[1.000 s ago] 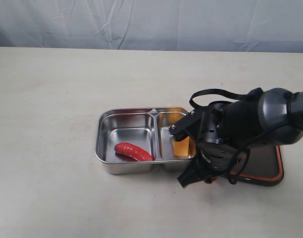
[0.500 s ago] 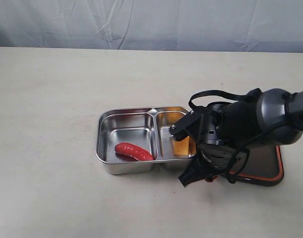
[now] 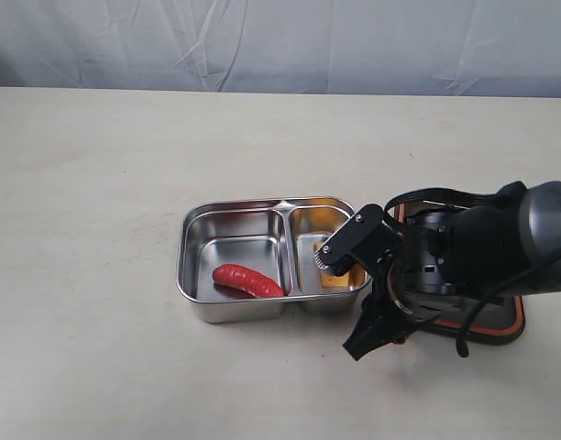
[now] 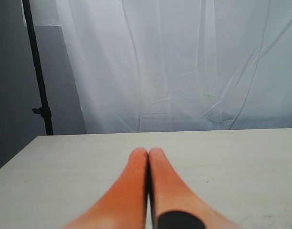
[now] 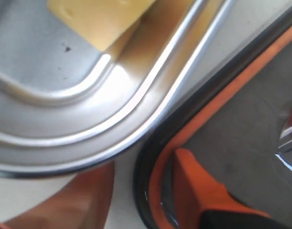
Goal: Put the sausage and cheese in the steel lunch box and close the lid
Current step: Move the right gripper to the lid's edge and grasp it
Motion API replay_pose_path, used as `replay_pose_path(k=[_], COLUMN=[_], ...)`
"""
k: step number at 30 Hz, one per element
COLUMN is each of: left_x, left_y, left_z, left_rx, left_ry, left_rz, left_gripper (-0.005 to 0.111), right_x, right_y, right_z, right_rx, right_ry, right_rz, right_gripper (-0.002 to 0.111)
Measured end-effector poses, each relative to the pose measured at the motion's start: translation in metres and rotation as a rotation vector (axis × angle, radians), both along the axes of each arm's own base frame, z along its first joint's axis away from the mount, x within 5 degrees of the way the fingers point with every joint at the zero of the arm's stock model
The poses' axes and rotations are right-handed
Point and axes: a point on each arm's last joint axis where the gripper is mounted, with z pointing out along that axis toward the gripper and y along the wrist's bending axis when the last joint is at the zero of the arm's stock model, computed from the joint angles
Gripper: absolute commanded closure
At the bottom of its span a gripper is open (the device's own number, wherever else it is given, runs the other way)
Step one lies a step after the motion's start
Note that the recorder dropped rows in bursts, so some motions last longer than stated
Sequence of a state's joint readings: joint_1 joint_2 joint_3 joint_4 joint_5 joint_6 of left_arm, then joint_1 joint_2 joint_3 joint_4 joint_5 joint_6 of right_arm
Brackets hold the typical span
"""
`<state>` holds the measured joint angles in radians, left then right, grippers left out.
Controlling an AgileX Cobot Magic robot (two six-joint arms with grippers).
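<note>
Right gripper (image 5: pixel 143 160) is straddling the orange-sealed rounded rim of the dark lid (image 5: pixel 241 119), jaws parted, at 3 o'clock of the shiny steel lunch box (image 3: pixel 185 261). Left gripper (image 4: pixel 148 151) is sitting clenched.

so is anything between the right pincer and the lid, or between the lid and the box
Nothing visible. The right pincer straddles the edge of the lid, and the lid lies right beside the box. The box is open on top, with only the sausage and cheese lying low inside.
</note>
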<state>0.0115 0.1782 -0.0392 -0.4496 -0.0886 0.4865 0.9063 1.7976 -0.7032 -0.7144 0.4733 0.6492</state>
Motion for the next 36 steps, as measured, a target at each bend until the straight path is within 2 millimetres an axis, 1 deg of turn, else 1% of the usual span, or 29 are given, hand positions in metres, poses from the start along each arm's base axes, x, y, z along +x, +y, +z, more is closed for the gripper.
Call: replay_pose_path(k=[9,16,21,23,24,26,29,36], left_x=[0.000,0.000,0.000,0.000,0.000,0.000,0.000,0.000], left_y=[0.000,0.000,0.000,0.000,0.000,0.000,0.000,0.000], left_z=[0.000,0.000,0.000,0.000,0.000,0.000,0.000,0.000], left_rx=[0.002,0.002,0.002,0.002,0.002,0.002,0.002,0.002], left_ry=[0.000,0.000,0.000,0.000,0.000,0.000,0.000,0.000], left_rz=[0.000,0.000,0.000,0.000,0.000,0.000,0.000,0.000], left_gripper=[0.107,0.107,0.107,0.107,0.107,0.107,0.107,0.107], right_x=[-0.001,-0.014,-0.014,-0.014,-0.014,-0.011,-0.006,-0.005], right_y=[-0.002,-0.012,-0.013,-0.013,-0.014,-0.017,-0.020,-0.021], right_z=[0.001,0.002,0.002,0.002,0.002,0.002,0.001,0.000], right_rx=[-0.003,0.046,0.049,0.053,0.058,0.081,0.126,0.141], right_ry=[0.003,0.019,0.010,0.008,0.007,0.014,0.025,0.030], right_rz=[-0.018,-0.014,-0.002,-0.003,-0.008,-0.040,-0.088,-0.107], right_gripper=[0.067,0.067,0.068,0.071,0.075,0.085,0.107,0.109])
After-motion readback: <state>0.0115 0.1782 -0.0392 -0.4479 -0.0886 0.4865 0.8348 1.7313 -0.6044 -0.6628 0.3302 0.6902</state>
